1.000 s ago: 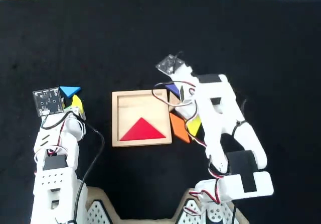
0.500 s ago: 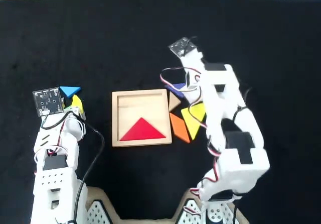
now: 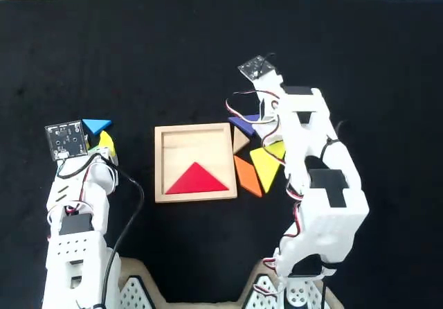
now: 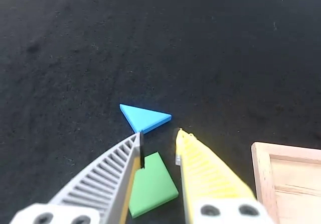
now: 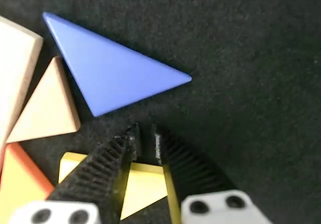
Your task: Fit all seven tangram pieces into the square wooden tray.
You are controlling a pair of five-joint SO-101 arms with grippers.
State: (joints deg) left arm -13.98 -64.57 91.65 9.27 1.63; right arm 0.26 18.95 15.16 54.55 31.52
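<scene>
- One piece is home: the red triangle [image 3: 196, 179] lies in the wooden tray [image 3: 160, 162], and six wait outside.
- Off the tray's far corner on the right arm's side, the blue triangle [image 5: 113, 73] points its long edge away from the tray.
- Right gripper [image 5: 144, 133] is down at the cloth between it and the yellow triangle [image 5: 143, 186], jaws a sliver apart, empty. This is clearly the nearer arm.
- Across the tray, the left gripper [image 4: 158, 138] hangs over the green piece [image 4: 150, 184], jaws apart, empty.

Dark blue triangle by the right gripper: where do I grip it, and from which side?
Probably from straight above, since the dark blue triangle lies flat on the cloth. Pinch with the right gripper across its narrow tip on the open side. The opposite end crowds the tray and the pale wooden triangle.
</scene>
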